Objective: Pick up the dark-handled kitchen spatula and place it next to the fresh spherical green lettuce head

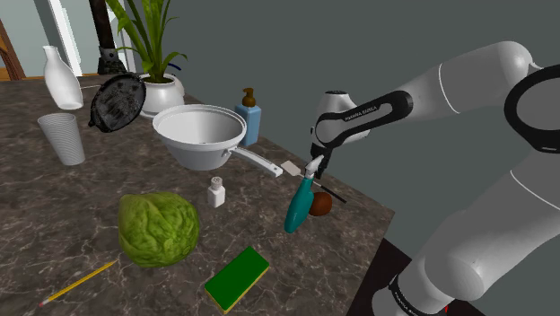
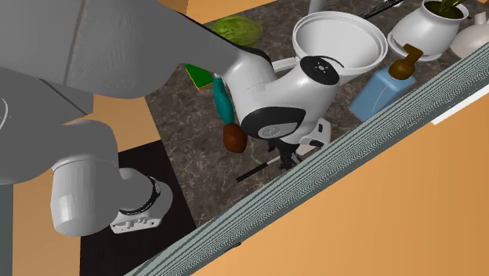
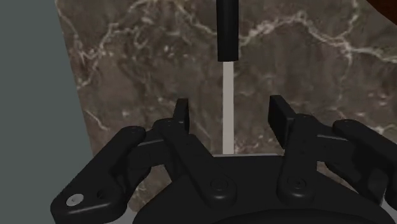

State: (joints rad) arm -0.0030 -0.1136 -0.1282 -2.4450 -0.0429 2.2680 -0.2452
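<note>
Black two-finger end effector (image 3: 230,113): fingers apart, one on each side of the spatula's shaft, neither touching it. Nothing is held.
Grasp site: dark-handled spatula with a thin pale shaft (image 3: 227,38) lies flat on the dark brown, white-veined stone tabletop (image 3: 127,70), near the edge closest to the arm. The shaft sits about midway between the fingers and crosses their closing line squarely, so alignment is judged acceptable.
Step in hand: judged to be the final descent and closure. Lower straight, without twist, until the tips bracket the shaft close to the stone, then close. The shaft is slim, and a high closure could miss it or tip it.
Grip position: judged better nearer the dark handle, where the section is thicker and the balance likely closer.
Close neighbours: teal bottle (image 1: 299,208) and small brown rounded object (image 1: 321,205) sit just beside the spatula in the shoulder view. Lift vertically before travelling, lest the handle sweep them.
Destination: round, leafy green lettuce head (image 1: 159,229), well apart from the spatula, toward the shoulder view's left. Bare stone shows between it and a small white shaker (image 1: 216,191). A green rectangular sponge (image 1: 236,279) lies on its nearer side.
Beyond: large white bowl-shaped pan with a side handle (image 1: 199,135). Keep the carry path short of it.
</note>
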